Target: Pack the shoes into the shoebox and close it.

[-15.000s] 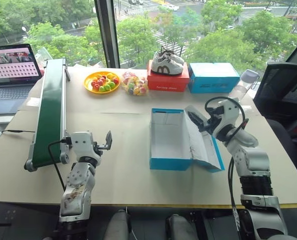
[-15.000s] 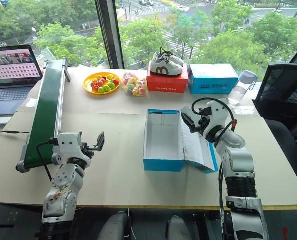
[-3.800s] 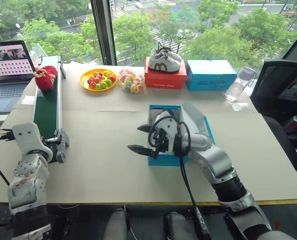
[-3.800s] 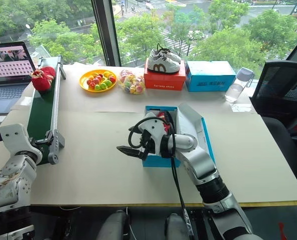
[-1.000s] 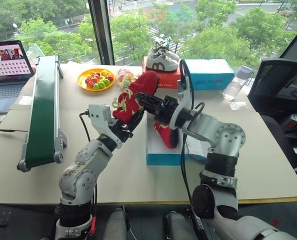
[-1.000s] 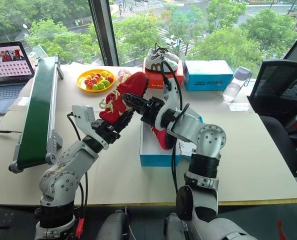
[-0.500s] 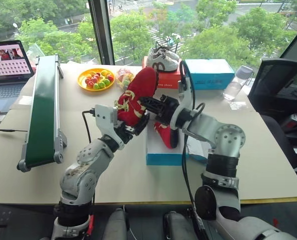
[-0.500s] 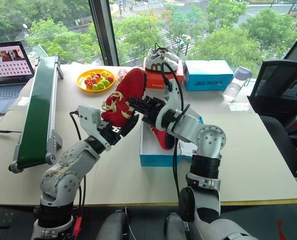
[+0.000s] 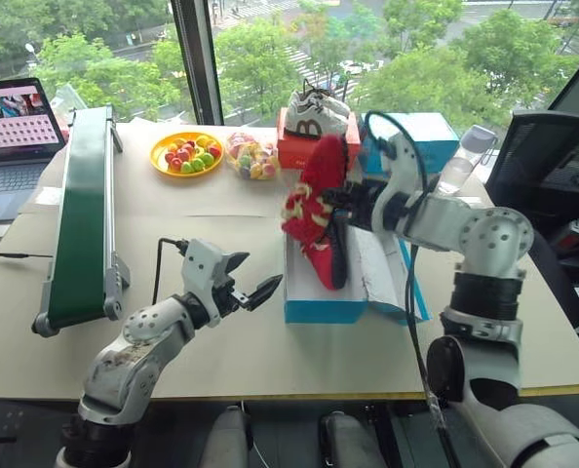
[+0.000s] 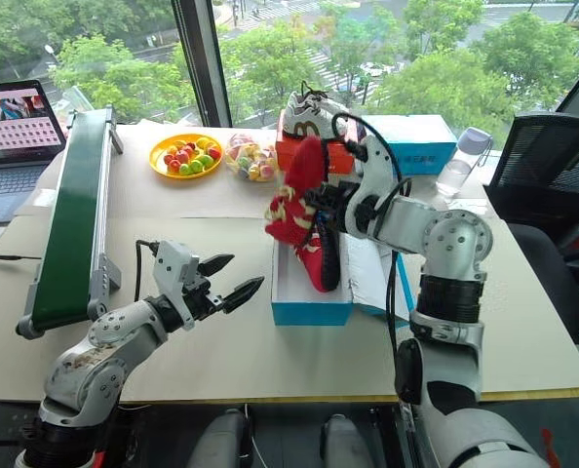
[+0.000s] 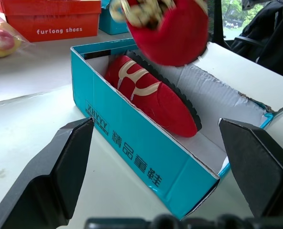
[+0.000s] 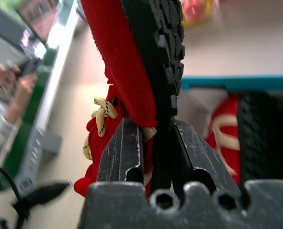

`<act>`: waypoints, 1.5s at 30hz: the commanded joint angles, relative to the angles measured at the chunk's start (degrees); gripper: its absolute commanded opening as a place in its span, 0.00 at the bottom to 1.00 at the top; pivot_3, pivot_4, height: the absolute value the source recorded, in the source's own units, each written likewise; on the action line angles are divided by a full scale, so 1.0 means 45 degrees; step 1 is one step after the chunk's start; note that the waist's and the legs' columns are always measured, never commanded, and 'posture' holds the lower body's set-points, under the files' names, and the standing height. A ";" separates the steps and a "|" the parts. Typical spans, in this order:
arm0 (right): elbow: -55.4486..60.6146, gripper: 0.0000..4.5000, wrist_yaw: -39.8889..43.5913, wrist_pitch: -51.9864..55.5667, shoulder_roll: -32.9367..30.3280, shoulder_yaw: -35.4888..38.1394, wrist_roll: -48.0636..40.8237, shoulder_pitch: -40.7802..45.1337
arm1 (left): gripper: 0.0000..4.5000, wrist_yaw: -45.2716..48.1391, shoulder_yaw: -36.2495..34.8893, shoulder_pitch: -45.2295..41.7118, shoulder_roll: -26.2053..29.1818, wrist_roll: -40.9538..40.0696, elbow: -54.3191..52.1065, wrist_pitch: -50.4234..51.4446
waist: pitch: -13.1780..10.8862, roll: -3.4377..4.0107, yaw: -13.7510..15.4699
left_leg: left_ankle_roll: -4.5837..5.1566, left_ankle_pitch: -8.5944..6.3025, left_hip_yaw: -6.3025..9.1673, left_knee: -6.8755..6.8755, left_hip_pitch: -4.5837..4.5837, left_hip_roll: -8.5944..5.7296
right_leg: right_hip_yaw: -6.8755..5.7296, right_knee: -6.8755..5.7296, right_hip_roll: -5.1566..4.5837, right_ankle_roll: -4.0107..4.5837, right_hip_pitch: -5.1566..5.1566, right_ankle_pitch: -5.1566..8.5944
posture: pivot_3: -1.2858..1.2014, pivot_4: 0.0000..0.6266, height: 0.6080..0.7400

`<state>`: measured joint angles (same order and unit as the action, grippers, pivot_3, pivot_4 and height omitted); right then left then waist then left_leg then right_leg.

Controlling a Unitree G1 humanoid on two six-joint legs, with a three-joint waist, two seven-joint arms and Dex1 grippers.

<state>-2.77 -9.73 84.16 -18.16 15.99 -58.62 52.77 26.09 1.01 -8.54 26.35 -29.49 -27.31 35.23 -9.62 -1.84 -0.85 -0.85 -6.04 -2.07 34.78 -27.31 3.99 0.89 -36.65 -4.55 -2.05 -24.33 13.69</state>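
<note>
Right wrist view: right hand (image 12: pixel 153 143) clamps one shoe (image 12: pixel 132 62), hiding its heel; left hand (image 9: pixel 250 285) spread.

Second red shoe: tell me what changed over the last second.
The left pincer let go of the second red shoe and moved away, jaws open. The right pincer carried it over the shoebox. The first shoe stayed inside.

The left gripper (image 9: pixel 253 289) is wide open and holds nothing. The right gripper (image 12: pixel 153 143) is pinched tight on a red shoe (image 9: pixel 314 190).
</note>
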 commanded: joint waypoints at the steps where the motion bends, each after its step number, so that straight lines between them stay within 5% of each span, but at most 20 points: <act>1: -0.0039 0.10 0.0536 0.1540 -0.0640 -0.0419 0.0457 0.0569 | 0.99 0.0332 -0.0038 0.0148 0.0060 -0.0029 -0.0723 -0.0346 | 0.0000 0.0000 0.0004 | 0.0000 0.0000 0.0000 0.0002 0.0000 0.0000 | -0.0001 0.0001 0.0000 0.0000 0.0002 0.0000 | 0.52 0.24 0.99; 10: -0.0719 0.10 0.1871 0.1853 -0.1219 -0.1919 0.0706 0.0960 | 0.99 0.1151 -0.0574 0.0928 0.0659 -0.0297 -0.1313 -0.0314 | 0.0000 0.0001 -0.0052 | 0.0001 0.0000 0.0000 0.0000 0.0000 0.0005 | 0.0006 -0.0002 0.0009 0.0001 -0.0008 0.0001 | 0.52 0.24 0.99; 20: -0.1812 0.10 0.3586 0.1853 -0.2792 -0.5394 -0.0464 0.2188 | 0.99 0.2499 -0.1508 0.2352 0.2200 -0.0762 -0.2066 -0.0243 | -0.0002 0.0003 0.0010 | -0.0004 -0.0003 -0.0003 -0.0011 -0.0001 0.0011 | 0.0000 0.0021 0.0003 0.0063 -0.0007 0.0039 | 0.52 0.24 0.99; 40: -0.7865 0.10 0.4367 -0.1373 0.1167 -0.5196 0.5483 0.1944 | 0.99 0.2776 -0.1203 0.1423 0.2396 -0.0353 -0.1602 -0.0295 | 0.0032 -0.0018 -0.0093 | -0.0057 -0.0035 -0.0011 0.0002 0.0094 0.0049 | -0.0006 -0.0007 0.0033 0.0076 0.0041 0.0014 | 0.52 0.24 0.99; 45: -0.6382 0.50 0.4735 -0.1097 0.0996 -0.4033 0.5416 0.2645 | 1.00 0.2840 -0.1210 0.1282 0.2409 -0.0310 -0.1499 -0.0310 | 0.0039 -0.0020 -0.0118 | -0.0117 -0.0072 -0.0037 -0.0016 0.0193 0.0085 | -0.0016 -0.0001 0.0039 0.0099 0.0042 0.0039 | 0.52 0.24 0.99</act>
<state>-36.12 11.12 79.53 -12.29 -4.60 -34.92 62.50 38.81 -4.04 -2.06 37.19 -30.91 -33.64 35.08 -9.44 -1.92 -1.38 -1.39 -6.37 -2.29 34.69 -26.45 4.39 0.82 -36.65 -4.39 -1.57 -24.19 13.82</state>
